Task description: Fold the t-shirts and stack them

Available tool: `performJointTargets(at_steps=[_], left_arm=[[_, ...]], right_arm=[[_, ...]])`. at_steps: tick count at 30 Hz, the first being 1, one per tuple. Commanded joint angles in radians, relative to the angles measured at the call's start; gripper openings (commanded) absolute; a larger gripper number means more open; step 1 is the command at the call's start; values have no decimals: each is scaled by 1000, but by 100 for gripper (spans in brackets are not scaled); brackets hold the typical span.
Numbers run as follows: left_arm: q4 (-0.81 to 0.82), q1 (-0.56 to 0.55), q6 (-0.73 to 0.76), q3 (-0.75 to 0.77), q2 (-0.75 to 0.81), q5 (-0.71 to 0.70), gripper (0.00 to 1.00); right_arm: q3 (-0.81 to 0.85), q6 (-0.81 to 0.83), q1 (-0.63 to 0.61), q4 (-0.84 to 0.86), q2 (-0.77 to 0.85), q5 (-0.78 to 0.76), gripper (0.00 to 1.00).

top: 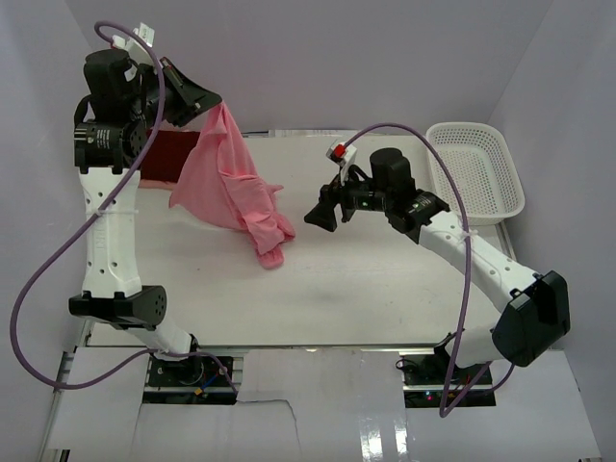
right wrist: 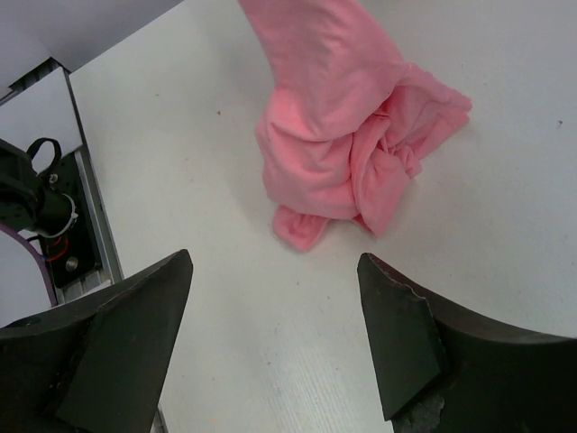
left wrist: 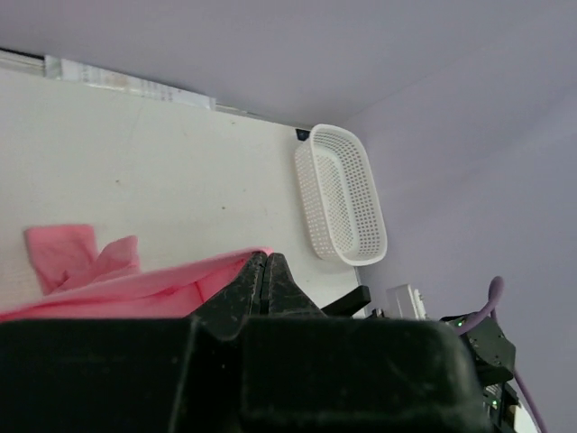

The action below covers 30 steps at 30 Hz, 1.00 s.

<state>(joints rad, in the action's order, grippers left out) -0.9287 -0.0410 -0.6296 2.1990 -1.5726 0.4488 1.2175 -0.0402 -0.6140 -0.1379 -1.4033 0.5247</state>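
My left gripper (top: 210, 106) is raised high at the back left, shut on the top edge of the salmon pink t-shirt (top: 231, 183). The shirt hangs from it, and its bunched lower end (top: 272, 252) rests on the table. In the left wrist view the closed jaws (left wrist: 263, 263) pinch pink cloth (left wrist: 126, 290). A dark maroon t-shirt (top: 168, 154) lies flat on the table behind the left arm, partly hidden. My right gripper (top: 316, 218) hovers open just right of the pink shirt. Its wrist view shows the bunched pink cloth (right wrist: 343, 135) ahead of the empty jaws (right wrist: 275, 262).
A white plastic mesh basket (top: 478, 171) stands at the back right of the table (top: 385, 289) and also shows in the left wrist view as the basket (left wrist: 341, 194). Purple cables loop off both arms. The table's left edge and a rail (right wrist: 77, 207) show in the right wrist view.
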Motion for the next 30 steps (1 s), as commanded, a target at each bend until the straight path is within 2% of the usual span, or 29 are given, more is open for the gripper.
performJointTargets(at_steps=[1,6,11,21,30], left_arm=[[71,1,-39,88,-26,116,0],[116,-2,-59,-31,8,163,1],[169,-5,-65,-163,59,166,1],[172,-8,-87,-173,60,188,2],[186,-16,-151,-176,66,292,2]], right_arm=[[28,36,-10,50,39,-40,81],[82,28,-23,67,21,-37,82],[198,36,-104,58,-55,-106,82],[393,-1,-205,244,-227,-163,79],[609,-53,-225,322,-439,-173,77]])
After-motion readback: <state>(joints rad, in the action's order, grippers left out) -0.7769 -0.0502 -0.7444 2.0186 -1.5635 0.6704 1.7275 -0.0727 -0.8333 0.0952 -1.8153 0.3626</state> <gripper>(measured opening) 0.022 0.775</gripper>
